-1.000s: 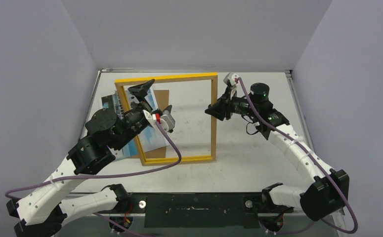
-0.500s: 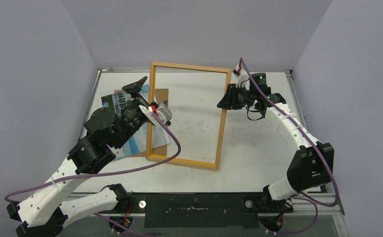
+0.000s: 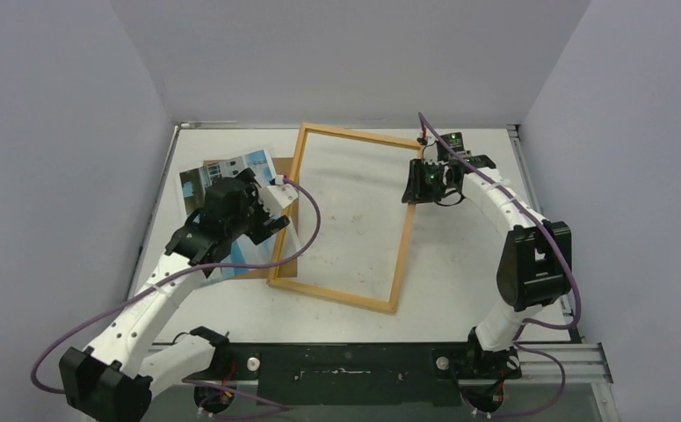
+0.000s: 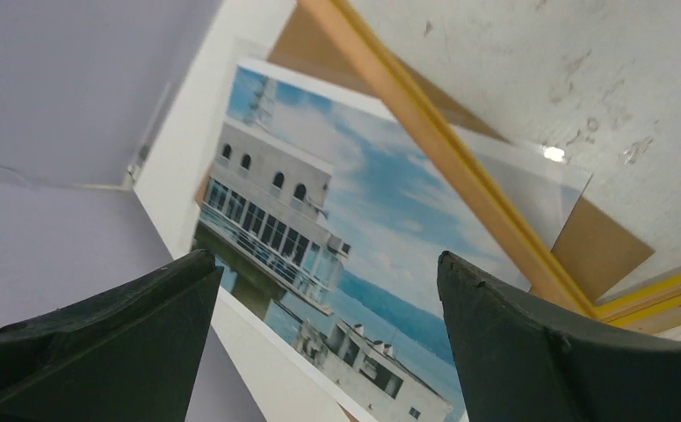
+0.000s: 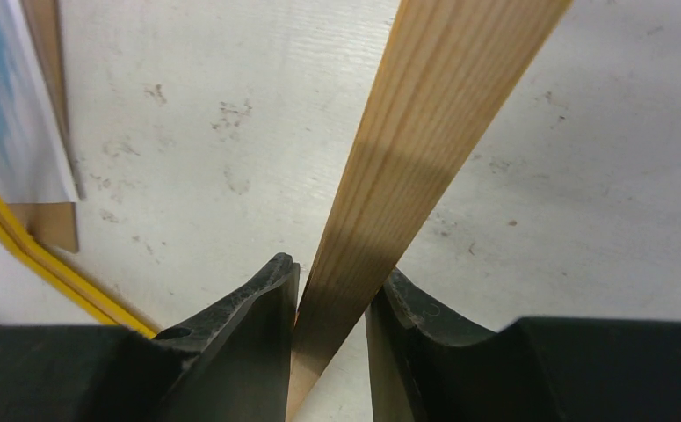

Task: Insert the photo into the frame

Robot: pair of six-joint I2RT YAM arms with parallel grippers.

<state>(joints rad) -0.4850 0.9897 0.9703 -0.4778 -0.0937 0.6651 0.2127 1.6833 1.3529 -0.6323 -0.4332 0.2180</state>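
Right pincer clamps the yellow-fronted rectangular wooden frame back-up, probably for loading; left pincer gapes empty over the building-and-sky paper photo near the tabletop left edge.

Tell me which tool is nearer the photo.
Left. The left tool hangs open right over the photo. The right tool is shut on the frame at its right rail, across the frame's opening from the photo.
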